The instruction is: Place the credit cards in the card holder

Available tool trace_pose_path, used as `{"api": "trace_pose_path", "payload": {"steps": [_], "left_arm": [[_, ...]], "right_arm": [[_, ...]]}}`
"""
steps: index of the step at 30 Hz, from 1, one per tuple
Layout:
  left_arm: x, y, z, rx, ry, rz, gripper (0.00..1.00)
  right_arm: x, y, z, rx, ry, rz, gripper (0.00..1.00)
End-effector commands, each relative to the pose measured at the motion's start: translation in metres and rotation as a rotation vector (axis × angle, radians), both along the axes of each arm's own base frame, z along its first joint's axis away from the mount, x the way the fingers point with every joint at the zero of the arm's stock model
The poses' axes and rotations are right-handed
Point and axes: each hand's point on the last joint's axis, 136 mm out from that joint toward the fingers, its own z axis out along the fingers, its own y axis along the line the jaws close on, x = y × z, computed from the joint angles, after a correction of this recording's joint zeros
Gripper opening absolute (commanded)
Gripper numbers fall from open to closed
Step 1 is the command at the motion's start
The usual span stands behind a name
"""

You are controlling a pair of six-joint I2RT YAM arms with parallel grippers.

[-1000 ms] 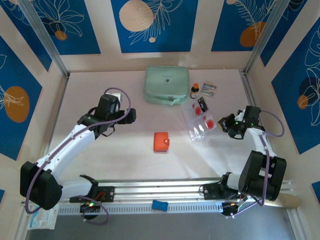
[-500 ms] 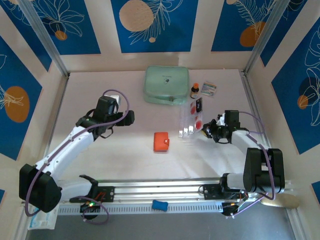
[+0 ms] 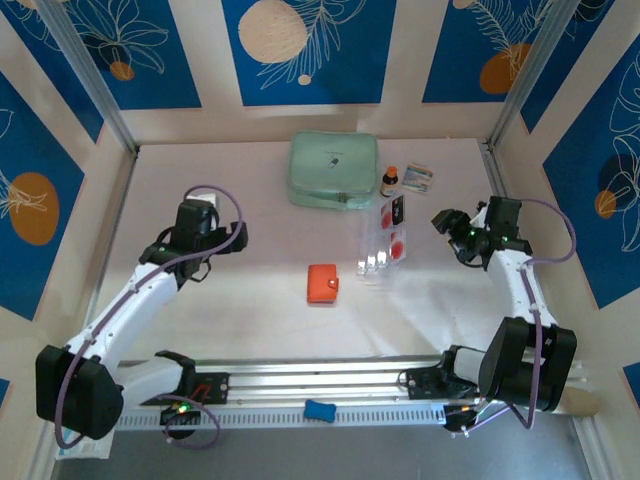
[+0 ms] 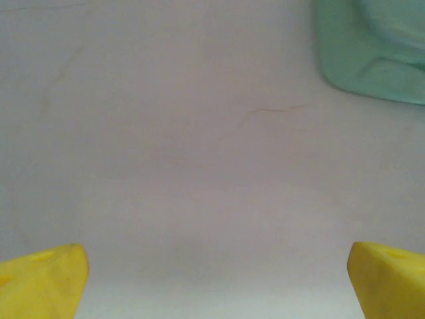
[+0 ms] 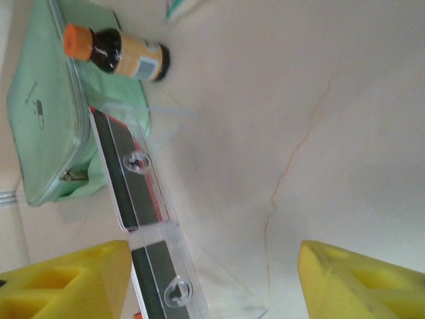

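— Where do things stand?
— The thin plastic credit cards (image 3: 396, 240), some dark and some pale with a red dot, sit in the clear plastic compartment tray (image 3: 372, 265) on the right of the desk (image 3: 270, 330). The small square orange leather-like card holder (image 3: 322, 283) lies flat mid-desk, left of the tray and apart from it. It looks shut.
— And the jaws?
— Both sets stand wide with nothing between them. The right jaws hang just right of the tray, pointed towards it. The left jaws hover over bare desk, left of the holder and apart from it.
— What could go wrong?
— The cards are thin and sit behind clear walls, so a pinch may close on the wall instead, or lift the light tray along with a card. A slick card could also twist out. I judge the holder needs opening and pinning first, or it will skate.
— Anything in the way?
— The small brown bottle with an orange cap (image 5: 116, 52) is just beside the tray's far end and the large mint-green zip case (image 3: 333, 170), so a shoved tray could knock it. The small printed packet (image 3: 419, 178) lies beyond, clear of the path.
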Motion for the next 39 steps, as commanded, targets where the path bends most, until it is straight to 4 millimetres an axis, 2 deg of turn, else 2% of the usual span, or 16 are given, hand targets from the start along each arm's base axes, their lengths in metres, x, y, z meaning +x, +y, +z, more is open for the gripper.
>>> {"api": "trace_pose_path", "payload": {"steps": [1,4,8,12,14,22,28,31,36,39], "left_arm": [[0.008,0.034,-0.001,0.093,-0.081,0.081,1.0],[0.012,0.054,-0.003,0.108,-0.128,0.131,1.0],[0.023,0.067,0.005,0.217,-0.228,0.11,1.0],[0.032,0.077,0.011,0.32,-0.334,0.101,1.0],[0.035,0.08,0.005,0.328,-0.354,0.108,1.0],[0.054,0.066,-0.027,0.262,-0.471,0.069,1.0],[0.062,0.054,-0.06,0.244,-0.447,-0.004,1.0],[0.068,0.041,-0.073,0.231,-0.429,-0.082,1.0],[0.071,0.042,-0.077,0.195,-0.418,-0.098,1.0],[0.072,0.042,-0.08,0.176,-0.401,-0.107,1.0]], "right_arm": [[-0.002,-0.021,0.004,-0.18,0.001,-0.023,0.78],[0.005,-0.038,0.003,-0.265,-0.043,-0.086,1.0],[0.015,-0.056,-0.001,-0.353,-0.125,-0.168,0.99],[0.023,-0.058,-0.006,-0.424,-0.191,-0.184,0.99],[0.028,-0.057,-0.008,-0.471,-0.206,-0.164,0.99],[0.044,-0.039,-0.022,-0.571,-0.323,-0.061,0.99],[0.049,-0.016,-0.035,-0.623,-0.419,0.05,0.99],[0.051,-0.003,-0.03,-0.638,-0.48,0.118,0.99],[0.048,0.013,-0.037,-0.666,-0.588,0.182,0.99],[0.055,0.021,-0.046,-0.696,-0.619,0.195,0.99]]}}
